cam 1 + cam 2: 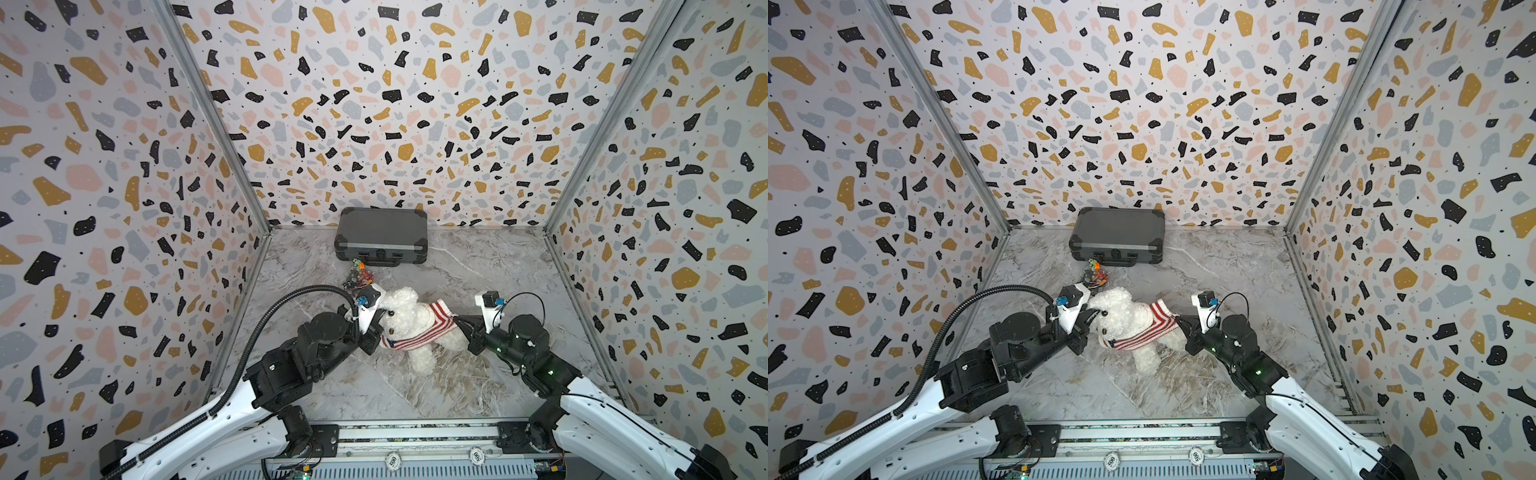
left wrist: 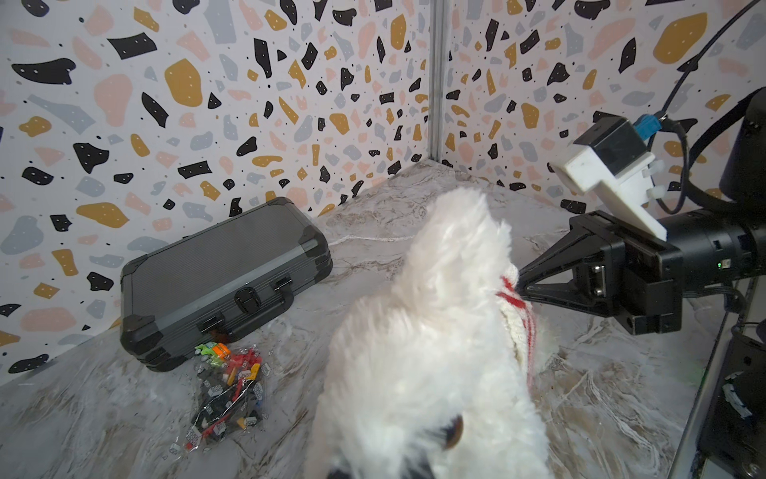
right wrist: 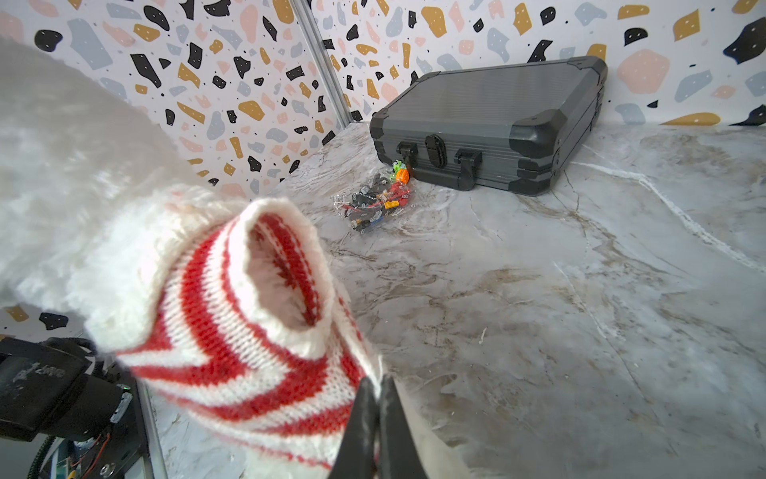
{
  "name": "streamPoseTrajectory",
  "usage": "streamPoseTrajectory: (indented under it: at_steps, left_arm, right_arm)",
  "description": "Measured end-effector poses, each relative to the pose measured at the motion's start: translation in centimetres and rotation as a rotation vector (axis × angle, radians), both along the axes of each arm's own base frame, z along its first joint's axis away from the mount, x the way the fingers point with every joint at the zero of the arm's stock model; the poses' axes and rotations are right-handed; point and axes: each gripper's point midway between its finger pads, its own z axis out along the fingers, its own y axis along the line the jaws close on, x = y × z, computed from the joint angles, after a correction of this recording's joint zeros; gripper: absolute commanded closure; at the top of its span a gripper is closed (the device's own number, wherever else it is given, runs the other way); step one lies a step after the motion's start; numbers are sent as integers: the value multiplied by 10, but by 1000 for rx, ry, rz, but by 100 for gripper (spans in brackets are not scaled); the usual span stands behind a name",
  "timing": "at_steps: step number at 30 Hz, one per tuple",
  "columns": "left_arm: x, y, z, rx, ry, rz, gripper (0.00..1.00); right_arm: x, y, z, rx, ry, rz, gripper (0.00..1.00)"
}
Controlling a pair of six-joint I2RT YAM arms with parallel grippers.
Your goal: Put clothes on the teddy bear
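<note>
The fluffy white teddy bear (image 1: 409,313) (image 1: 1126,312) stands mid-table, head toward the left arm. A red-and-white striped sweater (image 1: 441,318) (image 1: 1159,318) wraps its body from neck to back. My left gripper (image 1: 379,316) (image 1: 1092,312) is shut against the bear's head; in the left wrist view the bear (image 2: 435,331) fills the bottom centre and fur hides the fingertips. My right gripper (image 3: 376,383) (image 1: 457,321) is shut on the sweater's hem behind the bear. An open knitted sleeve (image 3: 282,269) gapes just above that grip.
A closed dark grey case (image 1: 381,232) (image 1: 1118,235) lies against the back wall. A clear bag of small coloured bricks (image 1: 358,277) (image 2: 226,385) sits just behind the left gripper. Patterned walls enclose three sides; a metal rail (image 1: 415,432) runs along the front.
</note>
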Motion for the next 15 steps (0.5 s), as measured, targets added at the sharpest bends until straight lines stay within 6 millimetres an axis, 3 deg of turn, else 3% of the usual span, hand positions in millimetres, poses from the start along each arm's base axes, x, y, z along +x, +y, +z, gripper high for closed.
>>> streamPoseTrajectory:
  at_steps: [15]
  left_arm:
    - [-2,5,10,-68,-16,11,100]
  right_arm:
    - [3,7,2,23,-5,30,100]
